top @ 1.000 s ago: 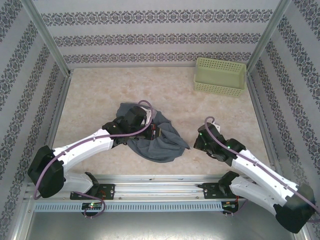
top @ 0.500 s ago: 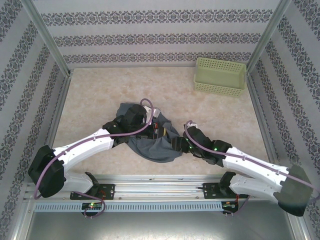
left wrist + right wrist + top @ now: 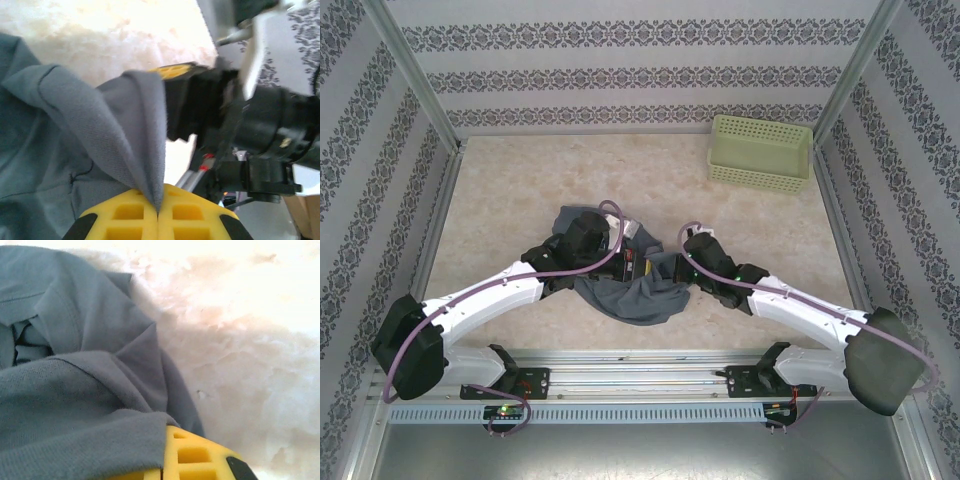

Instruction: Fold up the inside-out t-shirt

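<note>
— Where is the inside-out t-shirt [image 3: 635, 298]?

— Bunched on the tabletop [image 3: 520, 190] between our two arms, near the front edge and well apart from the basket [image 3: 760, 172].

— And our grips?

— Our left pincer [image 3: 157, 212] is clamped on a raised fold. Our right pincer [image 3: 161, 469] looks closed on an edge of the cloth.

— How do we do this step well?

— We'd draw the two holds apart gently and lift, so the shirt opens flat before any fold.

— Its look?

— Slate blue-grey, soft, heavily rumpled, with a stitched hem showing.
</note>
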Robot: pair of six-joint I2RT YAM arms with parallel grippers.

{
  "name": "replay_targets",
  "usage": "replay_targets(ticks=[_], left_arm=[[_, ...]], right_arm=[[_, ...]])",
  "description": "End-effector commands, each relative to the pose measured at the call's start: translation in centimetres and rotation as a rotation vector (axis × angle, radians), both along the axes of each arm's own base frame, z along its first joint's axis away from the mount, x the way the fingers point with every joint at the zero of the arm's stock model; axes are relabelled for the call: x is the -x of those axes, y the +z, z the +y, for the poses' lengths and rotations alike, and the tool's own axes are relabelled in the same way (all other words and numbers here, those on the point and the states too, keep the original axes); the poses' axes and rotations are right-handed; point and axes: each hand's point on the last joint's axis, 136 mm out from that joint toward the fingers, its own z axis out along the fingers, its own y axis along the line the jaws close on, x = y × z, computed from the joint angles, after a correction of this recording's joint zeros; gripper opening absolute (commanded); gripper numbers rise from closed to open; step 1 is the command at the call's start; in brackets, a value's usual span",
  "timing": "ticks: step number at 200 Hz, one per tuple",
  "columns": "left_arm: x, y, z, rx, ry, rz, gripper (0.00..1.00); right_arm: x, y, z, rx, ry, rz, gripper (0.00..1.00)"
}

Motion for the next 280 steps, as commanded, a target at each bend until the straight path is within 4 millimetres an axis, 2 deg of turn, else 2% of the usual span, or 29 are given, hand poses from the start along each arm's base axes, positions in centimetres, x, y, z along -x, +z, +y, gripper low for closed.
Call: replay_targets(ticks=[1, 16, 39, 59, 75, 85, 101, 135, 161, 189, 208, 248, 280], left_arm=[[-1.3, -3.6, 2.9, -0.138, 0.088, 0.028, 0.01], [-1.8, -5.5, 3.7, -0.177, 0.117, 0.066, 0.02], [-2.2, -6.8, 4.2, -0.187, 0.142, 0.090, 0.03], [-2.7, -7.4, 4.5, -0.195, 0.158, 0.101, 0.03], [-3.0, -7.7, 4.8, -0.184, 0.176, 0.112, 0.03], [-3.1, -7.8, 5.0, -0.175, 0.187, 0.118, 0.03], [-3.4, -8.0, 5.3, -0.170, 0.200, 0.127, 0.03], [-3.7, -8.2, 5.5, -0.168, 0.205, 0.127, 0.03], [-4.0, -8.5, 5.7, -0.164, 0.211, 0.134, 0.03], [-4.1, -8.4, 5.9, -0.159, 0.217, 0.133, 0.03], [-4.3, -8.3, 6.1, -0.157, 0.223, 0.130, 0.03], [-4.5, -8.3, 6.4, -0.158, 0.226, 0.133, 0.03], [-4.7, -8.4, 6.6, -0.158, 0.233, 0.131, 0.03]], right_arm=[[-0.5, 1.4, 0.6, -0.063, 0.028, -0.005, 0.01], [-0.8, 1.0, 0.7, -0.059, 0.024, 0.023, 0.00], [-1.8, 0.6, 2.0, -0.070, 0.048, 0.064, 0.01], [-2.9, 0.4, 3.0, -0.055, 0.057, 0.091, 0.10], [-3.5, 0.6, 3.5, -0.053, 0.057, 0.091, 0.25], [-3.5, 0.7, 3.7, -0.062, 0.065, 0.088, 0.34], [-2.9, 1.2, 3.9, -0.062, 0.082, 0.080, 0.39], [-0.2, 3.3, 5.6, -0.012, 0.229, -0.035, 0.41], [0.9, 2.2, 7.6, -0.046, 0.367, -0.007, 0.38], [0.4, 0.5, 8.5, 0.005, 0.418, 0.051, 0.31], [-0.2, 0.6, 8.5, 0.001, 0.431, 0.048, 0.31], [-1.4, 0.3, 8.0, 0.021, 0.447, 0.086, 0.41], [-1.1, -0.2, 8.6, 0.010, 0.479, 0.113, 0.44]])
